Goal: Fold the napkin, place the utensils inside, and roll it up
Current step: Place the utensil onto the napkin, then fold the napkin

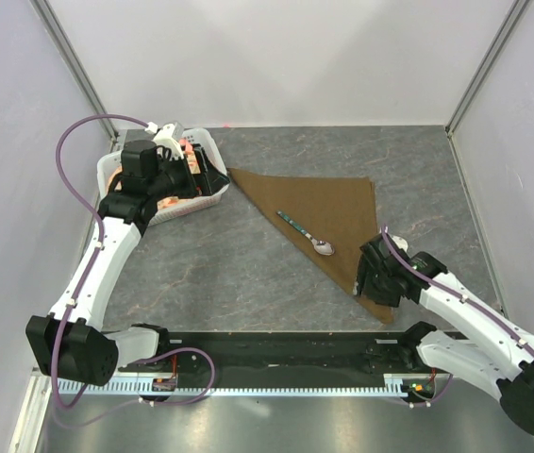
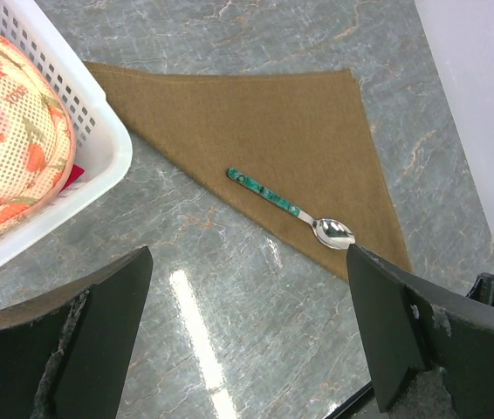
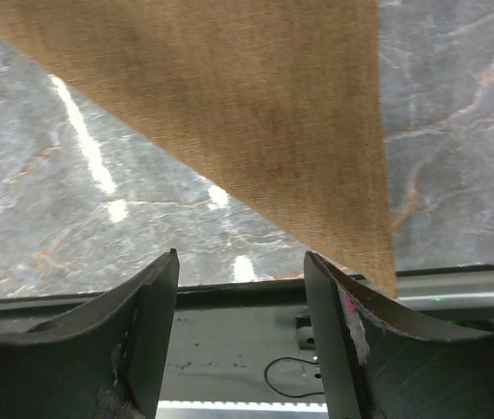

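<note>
Napkin (image 1: 328,198) lies flat on table (image 1: 210,269), centre-right of top view, folded to a triangle; long edge runs upper left to lower right. Utensil (image 1: 305,234) lies on napkin just inside that edge, long axis parallel to it, teal handle to upper left, metal head to lower right. Right end effector (image 3: 241,266) at napkin's bottom corner, fingers apart, nothing clamped between them; cloth tip just beside its right finger, contact unclear. Left end effector (image 2: 249,271) upper left by white basket (image 2: 99,131), fingers wide apart, holding nothing.
</note>
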